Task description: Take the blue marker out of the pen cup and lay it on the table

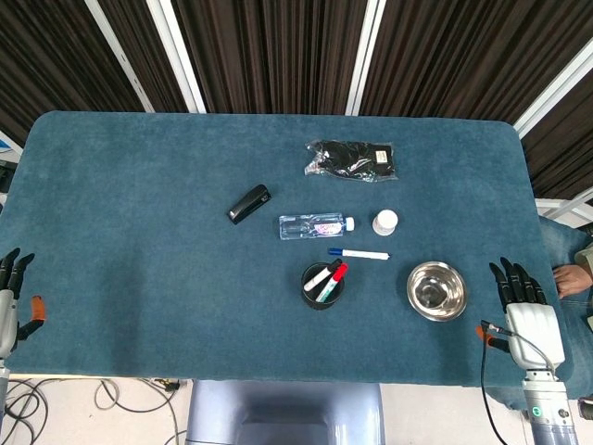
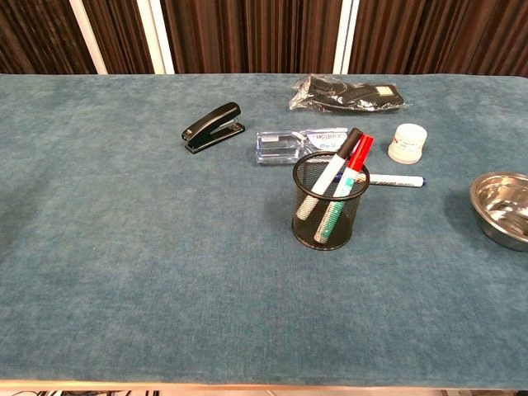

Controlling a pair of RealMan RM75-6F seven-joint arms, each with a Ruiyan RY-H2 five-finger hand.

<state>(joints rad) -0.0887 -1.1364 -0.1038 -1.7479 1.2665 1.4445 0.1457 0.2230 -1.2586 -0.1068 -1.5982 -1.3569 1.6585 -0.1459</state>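
Note:
The blue marker [image 1: 359, 253] [image 2: 395, 180] lies flat on the blue cloth just behind the black mesh pen cup [image 1: 323, 286] [image 2: 330, 203]. Two markers, one black-capped and one red-capped, stand in the cup. My right hand [image 1: 523, 304] hovers over the table's front right corner, fingers spread, holding nothing. At the front left edge, also over the table, is my left hand [image 1: 11, 297], fingers apart and empty. Neither hand shows in the chest view.
A steel bowl [image 1: 436, 291] [image 2: 503, 207] sits right of the cup. Behind the marker are a clear plastic bottle [image 1: 315, 225], a small white jar [image 1: 385, 222], a black stapler [image 1: 249, 204] and a black bag [image 1: 353, 159].

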